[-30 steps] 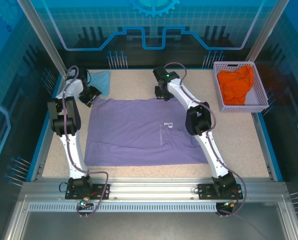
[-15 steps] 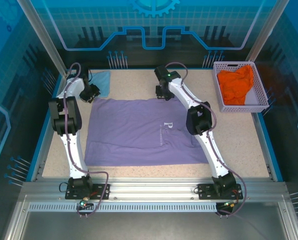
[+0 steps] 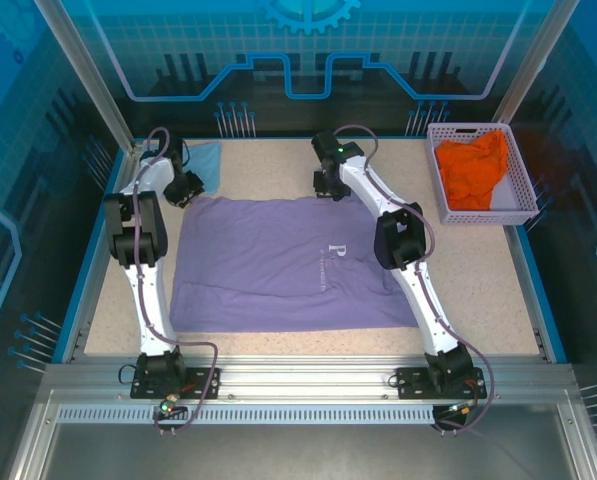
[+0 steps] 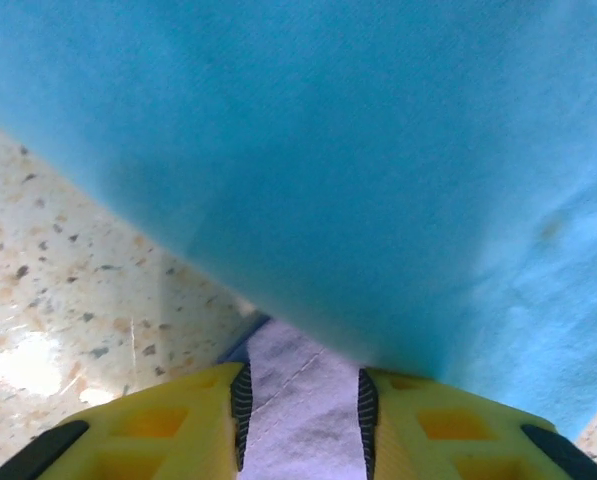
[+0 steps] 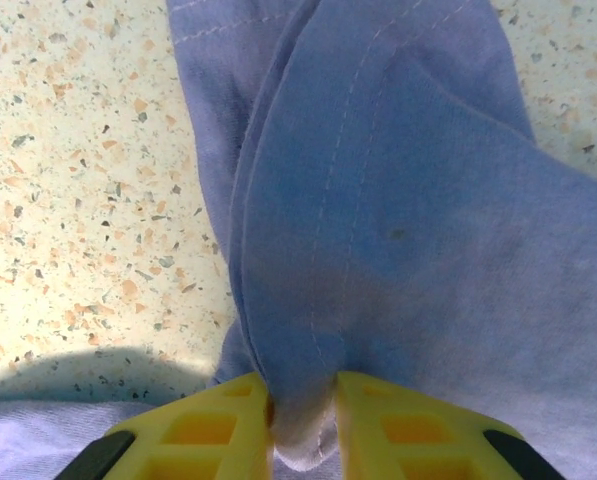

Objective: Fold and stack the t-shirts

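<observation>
Right wrist: right jaws clamp the lavender shirt [image 5: 398,230]; left wrist: left jaws straddle its far corner, grip unclear, so secure both, then lift evenly.

I see my left arm [image 3: 150,300] and right arm [image 3: 425,300]: white links, black joints [image 3: 136,238] and bases [image 3: 160,372], mauve cables [image 3: 352,128], a green light [image 3: 338,151] on the right one, yellow fingers [image 4: 173,425] with black ribbed pads [image 4: 241,410].

basket [image 3: 486,215]: pale lattice, far-right corner | table [image 3: 478,270]: speckled beige top, blue-edged
</observation>
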